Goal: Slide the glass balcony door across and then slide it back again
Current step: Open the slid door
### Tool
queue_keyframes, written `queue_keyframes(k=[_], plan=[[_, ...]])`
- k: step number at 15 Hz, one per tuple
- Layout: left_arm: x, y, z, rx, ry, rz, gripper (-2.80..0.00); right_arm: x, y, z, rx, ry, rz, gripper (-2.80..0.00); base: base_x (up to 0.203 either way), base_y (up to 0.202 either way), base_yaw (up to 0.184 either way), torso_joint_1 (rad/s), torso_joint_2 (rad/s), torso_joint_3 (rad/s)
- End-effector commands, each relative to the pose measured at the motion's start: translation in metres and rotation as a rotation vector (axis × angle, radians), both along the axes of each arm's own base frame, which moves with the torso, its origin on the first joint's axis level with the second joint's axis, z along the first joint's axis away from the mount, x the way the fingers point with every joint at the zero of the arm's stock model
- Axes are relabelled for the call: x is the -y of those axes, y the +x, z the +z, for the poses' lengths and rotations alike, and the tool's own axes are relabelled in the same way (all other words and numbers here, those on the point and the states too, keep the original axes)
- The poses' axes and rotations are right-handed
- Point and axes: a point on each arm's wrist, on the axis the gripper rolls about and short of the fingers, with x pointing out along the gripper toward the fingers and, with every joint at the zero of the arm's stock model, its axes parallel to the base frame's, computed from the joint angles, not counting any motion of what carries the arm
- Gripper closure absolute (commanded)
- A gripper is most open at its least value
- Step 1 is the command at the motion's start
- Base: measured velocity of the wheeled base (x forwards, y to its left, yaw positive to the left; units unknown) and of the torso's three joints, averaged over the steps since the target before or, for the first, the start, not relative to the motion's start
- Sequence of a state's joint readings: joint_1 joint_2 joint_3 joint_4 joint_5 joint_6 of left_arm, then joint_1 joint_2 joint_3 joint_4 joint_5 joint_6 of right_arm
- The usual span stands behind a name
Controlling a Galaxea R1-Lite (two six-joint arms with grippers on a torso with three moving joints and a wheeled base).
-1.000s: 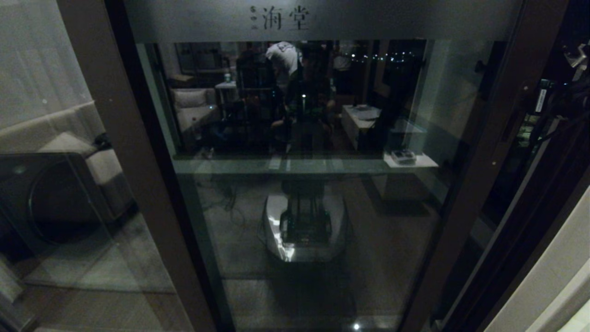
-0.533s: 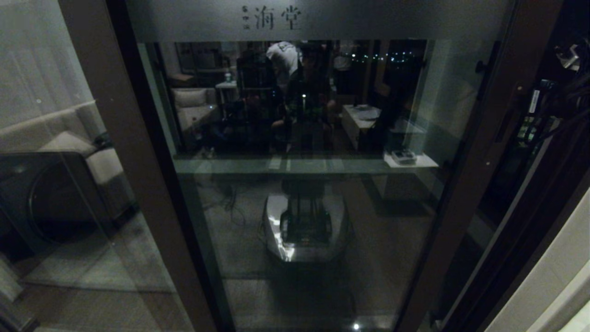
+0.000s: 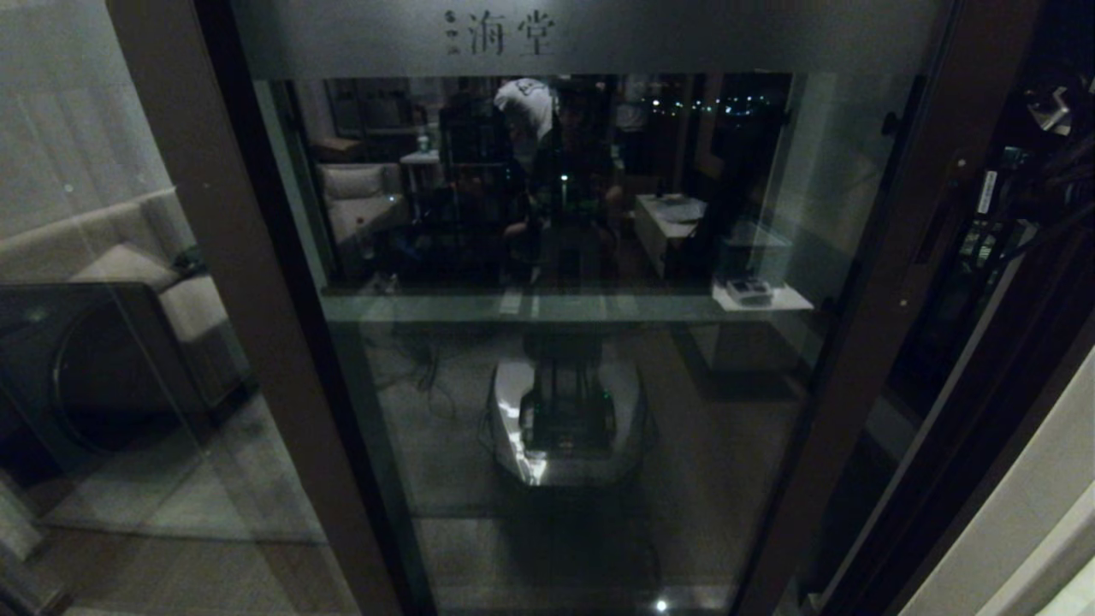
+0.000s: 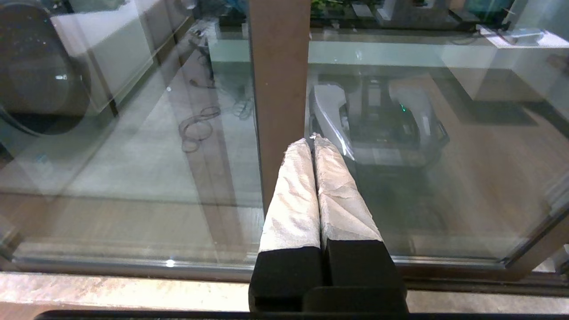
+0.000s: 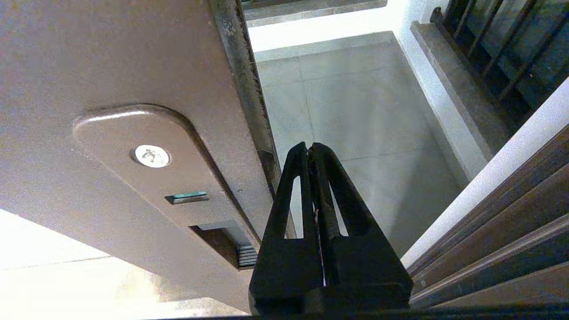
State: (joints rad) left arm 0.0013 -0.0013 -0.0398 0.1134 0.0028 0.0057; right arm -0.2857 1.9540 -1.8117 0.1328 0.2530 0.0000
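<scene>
The right hand (image 5: 311, 149) has its two black fingers (image 5: 291, 186) pressed together with nothing between them, and it sits just beside the outer edge of the glass balcony door (image 5: 111, 89), next to the worn dark seal strip (image 5: 242, 80) that runs down that edge. Whether the fingers actually touch the edge cannot be told. Close to the hand on the door's brown upright is the raised oval handle plate (image 5: 151, 164), with a bright screw (image 5: 152, 156) and a small slot (image 5: 186, 197) in it. Past the fingers lies a pale tiled floor (image 5: 346, 102), bounded by a white sill (image 5: 484, 173) and stepped brown frame rails (image 5: 511, 231), with a black-barred window (image 5: 502, 49) further off. The left hand (image 4: 312, 138) is also fully closed and empty, its cloth-wrapped fingers (image 4: 293, 195) pointing at a brown upright (image 4: 278, 89) between two panes, well above the bottom track (image 4: 133, 266). From the head view the glass balcony door (image 3: 556, 342) fills the middle, its frosted top strip (image 3: 599, 38) carrying Chinese characters (image 3: 509, 34) and its right-hand upright (image 3: 898, 274) slanting down beside a dark gap. The glass mirrors the robot's base (image 3: 565, 419) and a room behind. To the left stands a plain glass panel (image 3: 111, 342).
</scene>
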Motion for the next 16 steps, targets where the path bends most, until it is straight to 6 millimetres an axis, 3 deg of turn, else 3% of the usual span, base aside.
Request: queue_keyframes(k=[1, 16], plan=[[0.000, 0.000, 0.000, 0.000, 0.000, 0.001, 0.00, -0.001, 0.000, 0.000, 0.001, 0.001, 0.007, 0.00, 0.000, 0.000, 0.000, 0.000, 0.00, 0.000], [0.000, 0.000, 0.000, 0.000, 0.000, 0.001, 0.00, -0.022, 0.002, 0.004, 0.009, 0.022, 0.051, 0.00, 0.000, 0.000, 0.000, 0.000, 0.00, 0.000]])
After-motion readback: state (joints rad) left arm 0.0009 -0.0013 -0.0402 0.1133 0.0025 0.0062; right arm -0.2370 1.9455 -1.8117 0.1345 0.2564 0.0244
